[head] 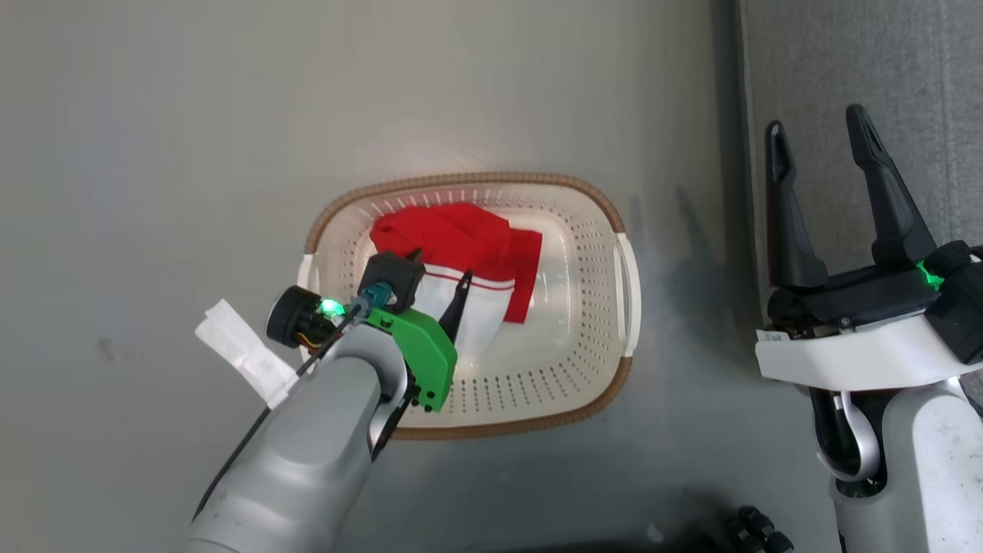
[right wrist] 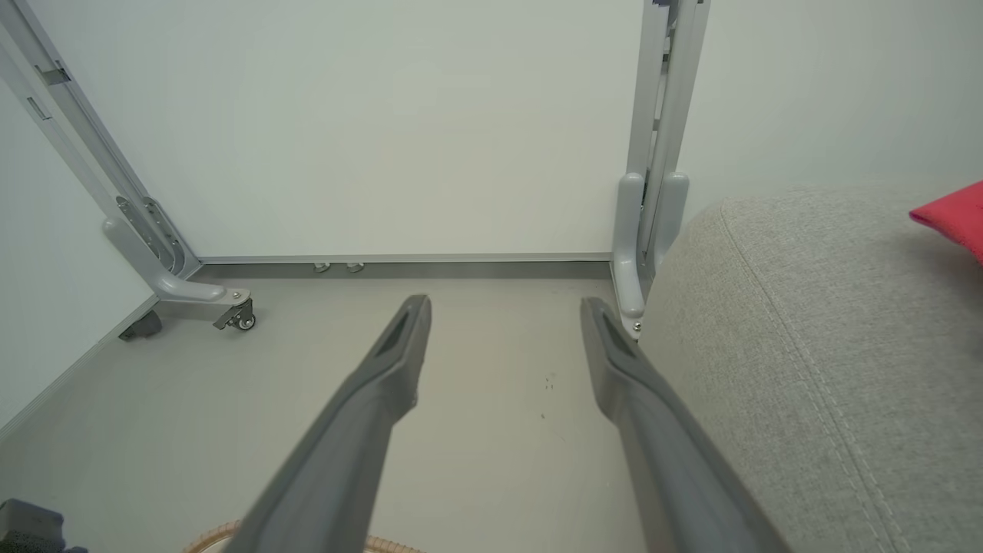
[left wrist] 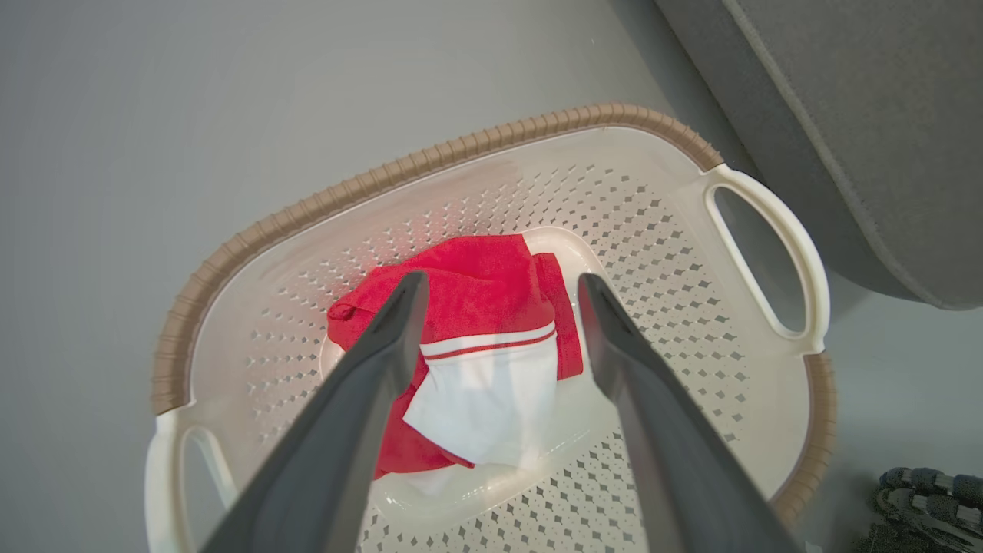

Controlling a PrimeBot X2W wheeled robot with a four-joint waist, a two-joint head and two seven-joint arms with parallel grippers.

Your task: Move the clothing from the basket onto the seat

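Now the left gripper hangs spread over the garment in the basket, likely to pinch it; the right gripper, spread too, waits at three o'clock.

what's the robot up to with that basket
The robot is clearing a laundry basket that stands on the floor. Its left gripper hangs open above a red and white garment lying in the basket, with nothing gripped yet. The right gripper is open and empty, up beside the grey seat. A bit of red fabric already lies on the seat, at the edge of the right wrist view.
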